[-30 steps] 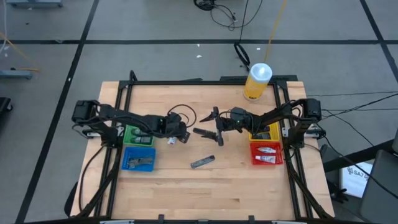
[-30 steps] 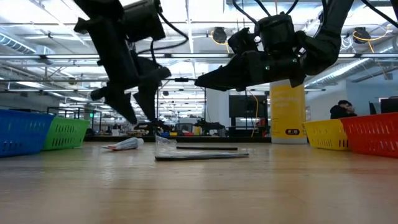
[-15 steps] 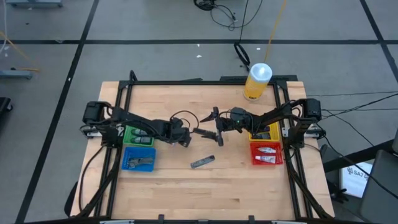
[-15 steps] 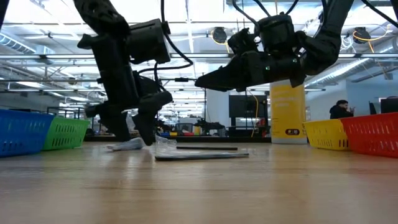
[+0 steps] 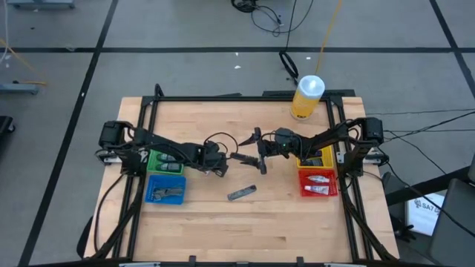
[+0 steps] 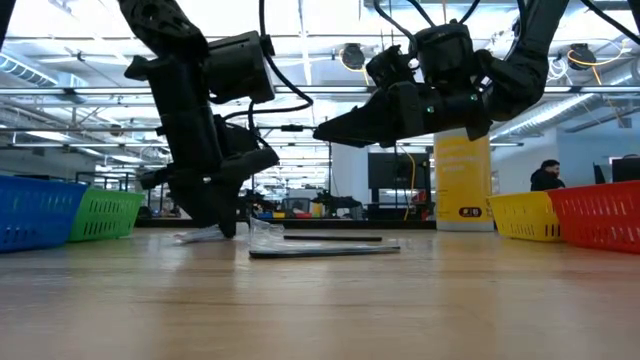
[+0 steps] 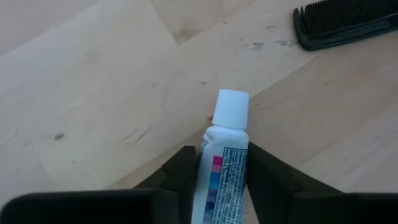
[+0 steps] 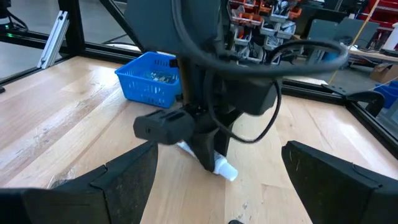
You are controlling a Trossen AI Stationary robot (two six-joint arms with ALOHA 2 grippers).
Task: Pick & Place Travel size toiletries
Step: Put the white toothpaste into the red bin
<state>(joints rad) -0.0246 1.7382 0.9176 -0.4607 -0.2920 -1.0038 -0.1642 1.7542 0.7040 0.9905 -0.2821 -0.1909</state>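
Observation:
A small white tube (image 7: 222,163) with a white cap (image 7: 231,109) lies on the wooden table left of centre. My left gripper (image 5: 220,168) stands over it, pointing steeply down, shut on it. A black comb (image 7: 348,23) lies just beyond, and a dark flat stick (image 5: 241,193) lies nearer the front. My right gripper (image 5: 259,153) hangs level above the table's middle, open, with nothing between its fingers. My left gripper pinches the tube's body (image 7: 214,177) between its two fingers, just behind the cap, one finger on each long side. The fingers come steeply from above. The tube lies on the table, its cap poking out past the fingertips and its tail (image 6: 196,237) flat on the wood.
Green bin (image 5: 166,162) and blue bin (image 5: 165,188) stand at the left, yellow bin (image 5: 315,159) and red bin (image 5: 318,183) at the right, with small items inside. A big yellow bottle (image 5: 306,97) stands at the far right. Bare wood lies along the front.
My left gripper has gone down to the table over the white tube, and its fingers have shut on the tube's sides. The tube stays lying on the table.

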